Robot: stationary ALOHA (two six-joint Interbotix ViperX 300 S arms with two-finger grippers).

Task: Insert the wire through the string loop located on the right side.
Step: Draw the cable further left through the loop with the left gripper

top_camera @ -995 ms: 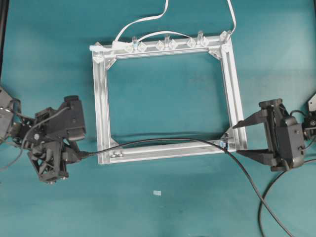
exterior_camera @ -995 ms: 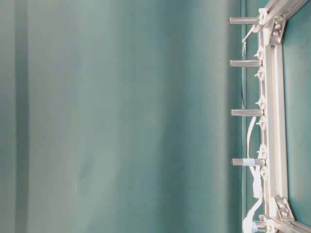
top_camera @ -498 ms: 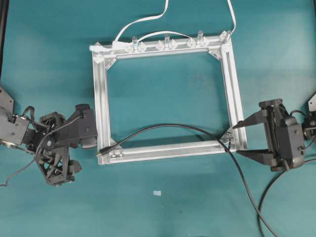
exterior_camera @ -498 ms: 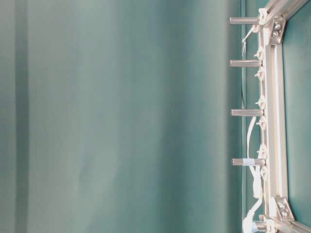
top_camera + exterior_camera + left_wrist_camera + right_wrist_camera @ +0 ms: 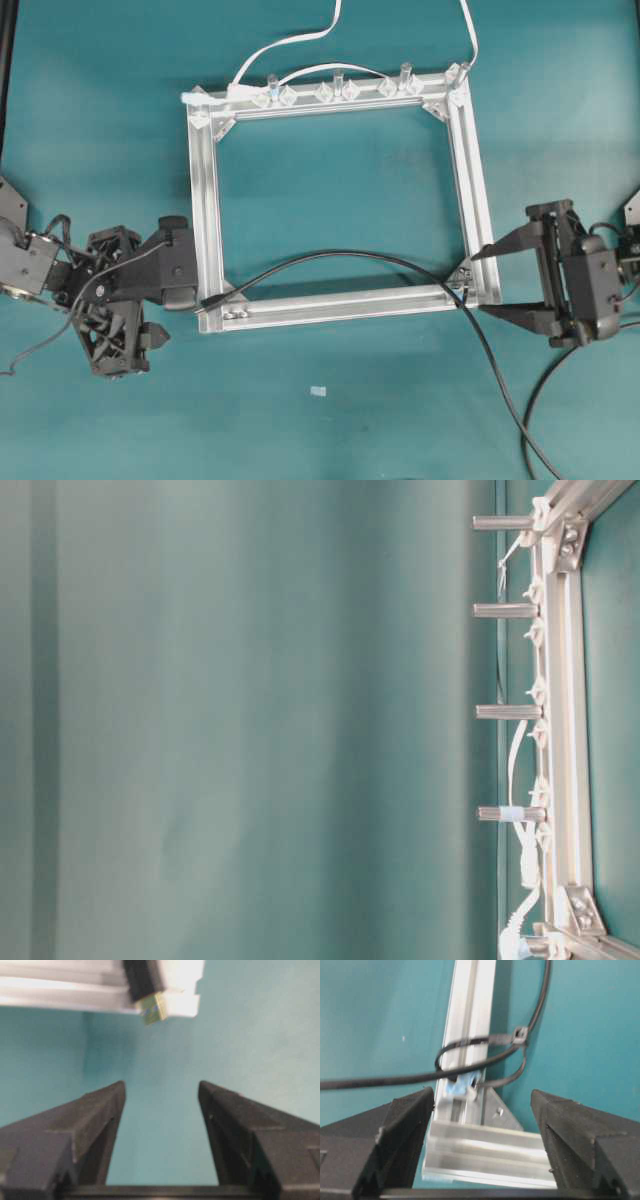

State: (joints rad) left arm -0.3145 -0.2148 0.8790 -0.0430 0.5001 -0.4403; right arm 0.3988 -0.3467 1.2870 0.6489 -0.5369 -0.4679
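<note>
Item: wire (image 5: 340, 257). We find it lying free, running from the table's lower right, through the loop (image 5: 480, 1057) at the frame's (image 5: 205, 200) lower right corner, then arcing across the opening to the lower left corner, where its plug (image 5: 207, 304) rests on the frame bar. The right wrist view shows the black strand passing inside the dark tie ring.

Change noted: a second ago the left gripper (image 5: 160, 305) was clamped on the plug, drawing the wire taut and nearly level; now its jaws stand wide and hold nothing, the plug has dropped onto the bar, and the wire has sprung back into a loose bow. We judge the threading done and the wire released.

Appearance: thin, black, springy; plug small, with a brass-coloured tip (image 5: 152, 1009) seen just ahead of the left fingers (image 5: 107, 1105).

Right gripper (image 5: 495, 282): spread wide, empty, just beside the loop's corner.

Also present: white cables (image 5: 300, 40) and clips (image 5: 335, 92) along the far bar.
</note>
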